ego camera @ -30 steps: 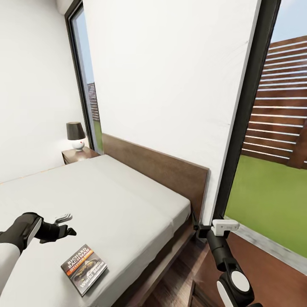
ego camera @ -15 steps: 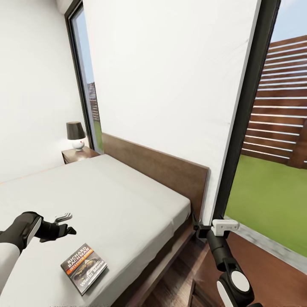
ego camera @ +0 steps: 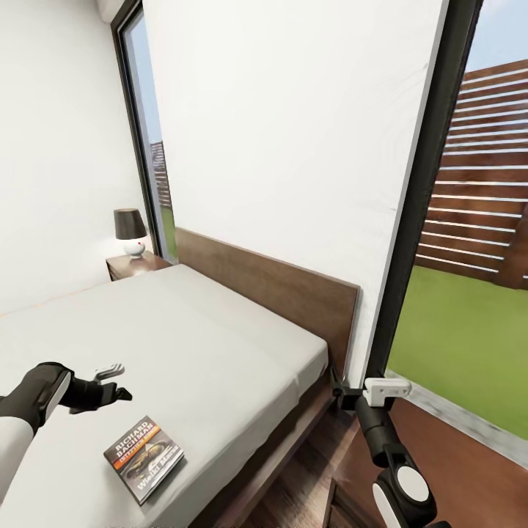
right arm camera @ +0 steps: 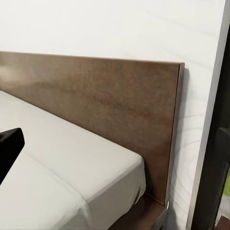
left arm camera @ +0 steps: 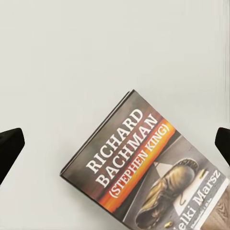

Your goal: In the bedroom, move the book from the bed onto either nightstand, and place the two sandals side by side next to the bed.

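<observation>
Here the book (ego camera: 144, 458) lies on the bed (ego camera: 220, 345), left claw (ego camera: 110, 381) spread empty above.

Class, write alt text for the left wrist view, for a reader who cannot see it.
A paperback book with an orange band and the name Richard Bachman lies flat on the light grey mattress of the bed. The two dark fingertips of the open left tool show at opposite edges, not touching it.

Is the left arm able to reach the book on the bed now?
Probably yes. The left gripper hangs open just above the mattress, beside the book, and nothing lies between them.
</observation>
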